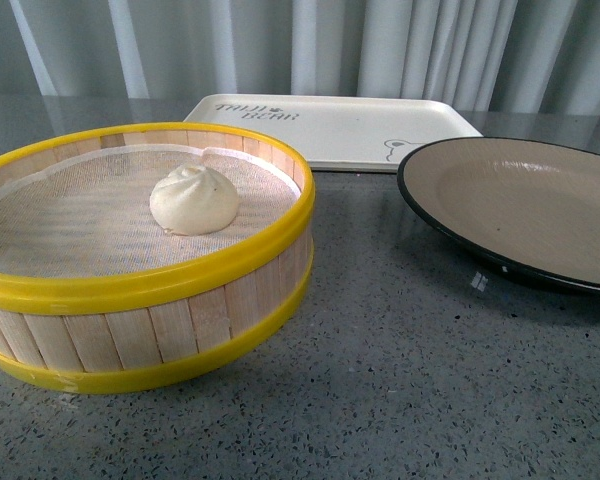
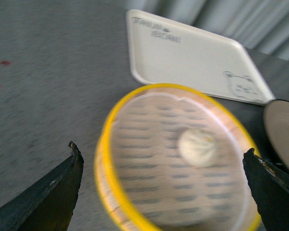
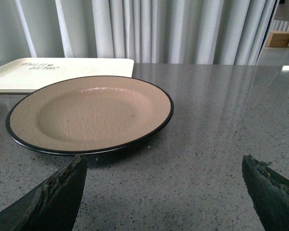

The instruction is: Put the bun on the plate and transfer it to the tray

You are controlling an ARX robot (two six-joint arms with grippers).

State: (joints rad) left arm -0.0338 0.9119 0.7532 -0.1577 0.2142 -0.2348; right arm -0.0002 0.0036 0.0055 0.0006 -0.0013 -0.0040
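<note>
The cream-white bun (image 1: 194, 199) with a pleated top rests on the cloth inside a yellow-rimmed wooden steamer basket (image 1: 180, 268) at front left. The black-rimmed plate (image 1: 460, 170) sits empty to the right, and the cream tray (image 1: 330, 125) lies behind both. Neither arm shows in the front view. My left gripper (image 2: 163, 159) hovers open above the basket, the bun (image 2: 197, 147) lying between its wide-spread fingers. My right gripper (image 3: 164, 166) is open low over the table, just short of the plate (image 3: 19, 132), with nothing between its fingers.
The grey speckled table (image 1: 400, 380) stretches in front of and between the basket and plate. A white curtain (image 1: 330, 40) hangs behind the tray. The left wrist view is blurred by motion.
</note>
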